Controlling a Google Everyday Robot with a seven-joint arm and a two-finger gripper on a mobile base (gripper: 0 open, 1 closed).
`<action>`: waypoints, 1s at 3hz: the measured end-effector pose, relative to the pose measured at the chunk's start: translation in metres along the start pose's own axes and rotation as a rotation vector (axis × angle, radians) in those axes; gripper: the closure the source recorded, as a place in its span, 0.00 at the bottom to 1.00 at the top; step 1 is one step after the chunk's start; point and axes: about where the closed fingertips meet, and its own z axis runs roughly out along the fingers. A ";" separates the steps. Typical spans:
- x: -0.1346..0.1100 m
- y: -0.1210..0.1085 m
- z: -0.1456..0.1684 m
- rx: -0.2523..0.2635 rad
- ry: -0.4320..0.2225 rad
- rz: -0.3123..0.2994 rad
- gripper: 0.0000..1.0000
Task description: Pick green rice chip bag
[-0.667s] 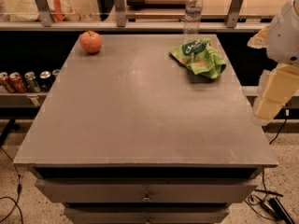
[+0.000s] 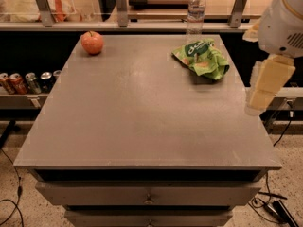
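The green rice chip bag (image 2: 202, 58) lies crumpled on the grey table (image 2: 142, 112), at its far right. It is lime green with a dark green label facing up. My gripper (image 2: 259, 100) hangs at the table's right edge. It points down, to the right of the bag and nearer than it, and is apart from it. It holds nothing that I can see.
A red apple (image 2: 92, 42) sits at the table's far left. A clear water bottle (image 2: 195, 11) stands just behind the bag at the far edge. Soda cans (image 2: 23, 82) line a low shelf on the left. Cables (image 2: 272, 207) lie on the floor at right.
My gripper and arm have shifted slightly to the left, closer to the table's right edge. The bag, apple and bottle have not moved.
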 end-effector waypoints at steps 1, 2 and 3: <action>-0.010 -0.028 0.013 -0.019 0.014 0.071 0.00; -0.023 -0.060 0.029 -0.035 -0.029 0.247 0.00; -0.025 -0.065 0.029 -0.025 -0.037 0.321 0.00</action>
